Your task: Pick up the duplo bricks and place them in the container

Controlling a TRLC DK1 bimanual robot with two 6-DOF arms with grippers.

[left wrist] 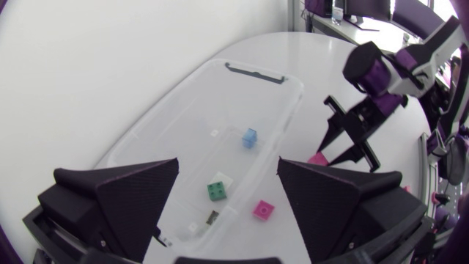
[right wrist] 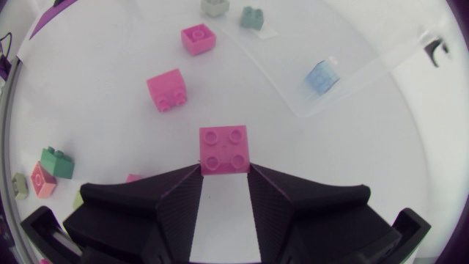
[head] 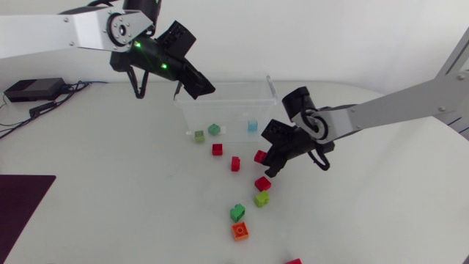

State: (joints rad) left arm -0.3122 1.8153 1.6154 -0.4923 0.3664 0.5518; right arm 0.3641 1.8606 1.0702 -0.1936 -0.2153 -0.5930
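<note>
The clear container [head: 238,94] stands at the back middle of the table, with a blue brick [head: 253,126], a green brick [head: 214,129] and a pale green brick [head: 199,136] inside. My left gripper [head: 196,85] hovers open over its left end; between its spread fingers [left wrist: 135,194] lie the blue brick [left wrist: 250,137] and the green one [left wrist: 218,189]. Just in front of the container, my right gripper [head: 268,160] is shut on a red brick [right wrist: 223,149] down at the table surface.
Loose bricks lie in front of the container: red ones [head: 218,149], [head: 235,163], [head: 263,183], a yellow-green one [head: 261,199], a green one [head: 237,213], an orange one [head: 240,231], and another red one [head: 294,261] at the front edge. A dark mat [head: 18,205] lies front left.
</note>
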